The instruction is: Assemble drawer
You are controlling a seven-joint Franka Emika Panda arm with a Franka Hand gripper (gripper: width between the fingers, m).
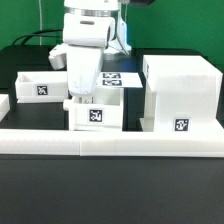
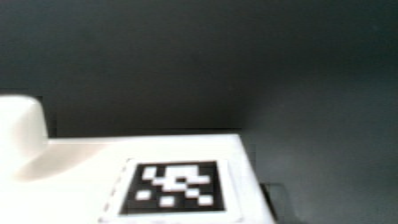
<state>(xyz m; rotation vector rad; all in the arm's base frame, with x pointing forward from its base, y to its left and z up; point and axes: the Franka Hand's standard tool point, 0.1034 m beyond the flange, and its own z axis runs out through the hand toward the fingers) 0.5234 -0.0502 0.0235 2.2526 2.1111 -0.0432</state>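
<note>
The drawer's large hollow white casing (image 1: 180, 95) stands at the exterior view's right, with a tag on its front. A small white tray (image 1: 96, 112) with a tag on its front sits in the middle. A second tray (image 1: 40, 86) sits at the left. My gripper (image 1: 80, 97) hangs straight down at the middle tray's left rear wall, and its fingertips are hidden there. The wrist view shows a blurred white surface with one tag (image 2: 173, 187) very close, and a rounded white shape (image 2: 18, 135) beside it. I cannot make out the fingers there.
A long low white rail (image 1: 110, 141) runs along the front of all the parts. The marker board (image 1: 118, 77) lies flat behind the middle tray. The table is black, and cables hang at the back.
</note>
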